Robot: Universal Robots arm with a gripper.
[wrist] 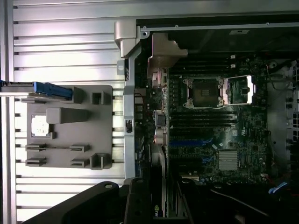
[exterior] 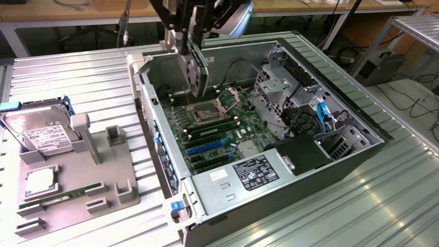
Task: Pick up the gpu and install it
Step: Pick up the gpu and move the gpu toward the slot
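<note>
The gpu (exterior: 193, 69) hangs edge-down over the back-left part of the open computer case (exterior: 343, 154), above the motherboard (exterior: 219, 128). My gripper (exterior: 183, 42) comes down from the top of the exterior view and is shut on the card's upper edge. In the wrist view the gpu (wrist: 159, 186) runs edge-on away from the camera beside the case's side wall, its silver end bracket (wrist: 164, 51) at the far end. A black finger (wrist: 138, 201) presses against the card. The blue expansion slots (exterior: 205, 147) lie below, toward the near end of the board.
The open CPU socket (exterior: 205, 110) sits just under the card. A drive cage and cables (exterior: 295, 103) fill the case's right side, and the power supply (exterior: 250, 172) fills the near end. On the exterior view's left, a grey fixture (exterior: 103, 175) holds a hard drive (exterior: 38, 131), a CPU (exterior: 40, 180) and a RAM stick (exterior: 55, 198).
</note>
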